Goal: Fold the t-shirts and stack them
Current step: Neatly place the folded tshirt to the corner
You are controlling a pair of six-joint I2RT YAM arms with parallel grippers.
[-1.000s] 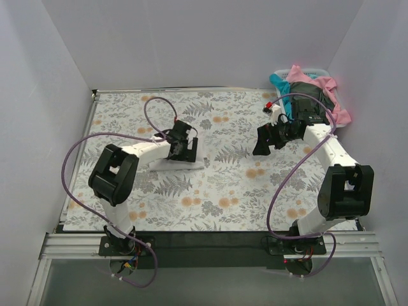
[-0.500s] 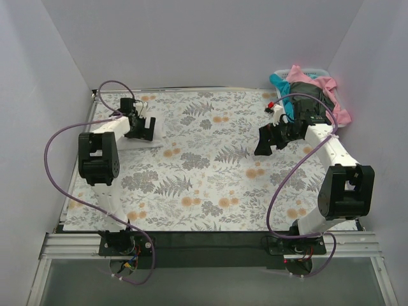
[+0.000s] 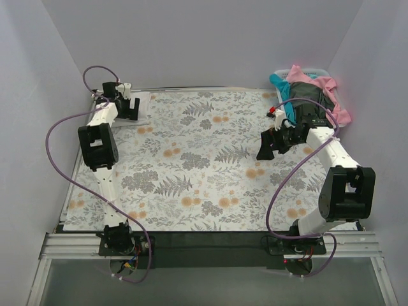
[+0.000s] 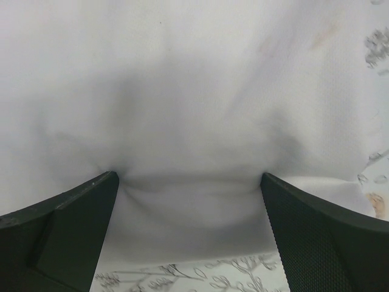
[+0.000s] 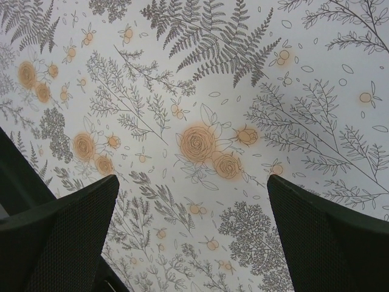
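The folded white t-shirt (image 3: 143, 109) is pressed under the wide-open left gripper (image 3: 126, 108), which is sliding it toward the back-left corner of the table. The right gripper (image 3: 266, 145) is spread wide and empty.

No writing, label, brand or number can be read in any view: the printed sheet (image 3: 210, 166) shows only ferns and flowers, the white t-shirt (image 4: 194, 91) is plain
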